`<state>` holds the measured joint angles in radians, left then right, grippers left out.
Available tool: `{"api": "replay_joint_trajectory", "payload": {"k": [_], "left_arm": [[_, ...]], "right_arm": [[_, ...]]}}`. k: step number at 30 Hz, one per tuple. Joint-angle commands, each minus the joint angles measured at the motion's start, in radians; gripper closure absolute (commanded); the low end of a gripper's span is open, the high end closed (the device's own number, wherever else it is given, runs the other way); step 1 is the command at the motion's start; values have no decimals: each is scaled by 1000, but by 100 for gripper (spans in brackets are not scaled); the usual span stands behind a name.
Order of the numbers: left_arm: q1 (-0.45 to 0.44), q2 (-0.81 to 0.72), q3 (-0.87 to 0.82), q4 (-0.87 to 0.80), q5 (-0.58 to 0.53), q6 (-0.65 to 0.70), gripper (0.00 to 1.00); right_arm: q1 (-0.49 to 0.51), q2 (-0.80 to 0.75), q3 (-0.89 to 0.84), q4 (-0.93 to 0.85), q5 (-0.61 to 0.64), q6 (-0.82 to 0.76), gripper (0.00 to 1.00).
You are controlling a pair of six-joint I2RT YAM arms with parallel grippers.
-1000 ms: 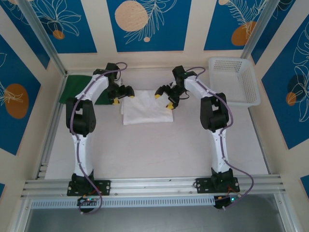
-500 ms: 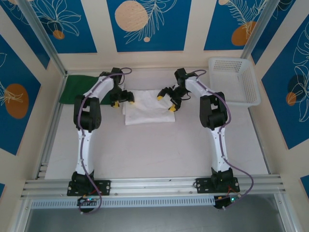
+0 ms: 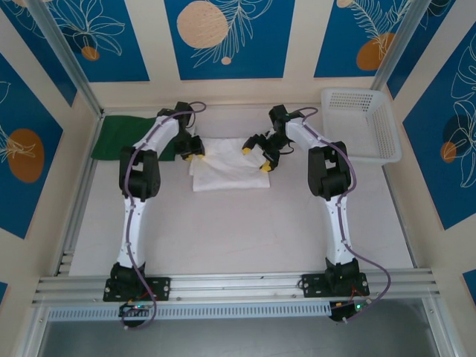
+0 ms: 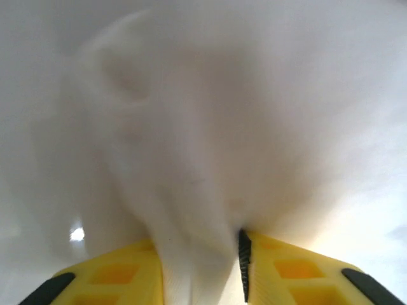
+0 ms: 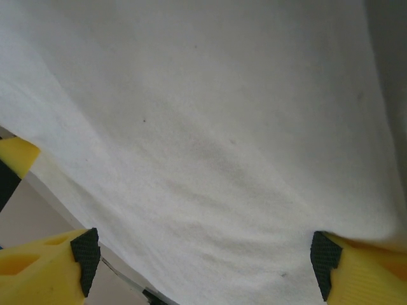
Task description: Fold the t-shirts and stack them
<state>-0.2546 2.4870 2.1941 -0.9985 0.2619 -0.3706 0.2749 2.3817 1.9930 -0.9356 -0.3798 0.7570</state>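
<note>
Lying flat at the upper left of the top view, the plain dark green cloth t-shirt sits by the far wall, apparently left out of the way until its turn. To its right, the left end effector meets the left edge of the white cloth t-shirt with tiny dark specks, which lies as a rough rectangle in the upper middle of the pale worktop. In the left wrist view its yellow fingers stand narrow with a ridge of white cloth gathered between them, so it is holding that edge, probably to lift and carry it over for a fold. Across the shirt, the right end effector hangs over the right edge; in the right wrist view its fingertips stand wide apart with flat cloth between them and nothing gripped. My judgement is that it is just waiting there, open and still, while the left one handles the shirt. At the upper right, the white plastic mesh basket stands well apart from both shirts.
</note>
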Motion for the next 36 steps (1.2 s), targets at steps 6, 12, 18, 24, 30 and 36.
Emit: {"api": "replay_joint_trajectory", "payload": {"k": [6,12,18,24,30,36], "left_arm": [[-130,55,19,190,-15,-31,100],[-130,4,52,183,-201,-48,100],[-119,-19,216,60,-349,30,100],[-88,-26,375,-20,-422,169,100],[-71,-52,433,-13,-446,312,100],[-15,-120,451,-55,-435,398,100]], "right_arm": [[1,-69,-4,-50,22,-28,12],[-17,-226,-69,-65,74,-40,12],[-42,-451,-279,-41,138,-53,13],[-62,-632,-494,-20,170,-27,13],[-62,-739,-599,-25,188,0,13],[-53,-756,-582,-61,208,-2,14]]}}
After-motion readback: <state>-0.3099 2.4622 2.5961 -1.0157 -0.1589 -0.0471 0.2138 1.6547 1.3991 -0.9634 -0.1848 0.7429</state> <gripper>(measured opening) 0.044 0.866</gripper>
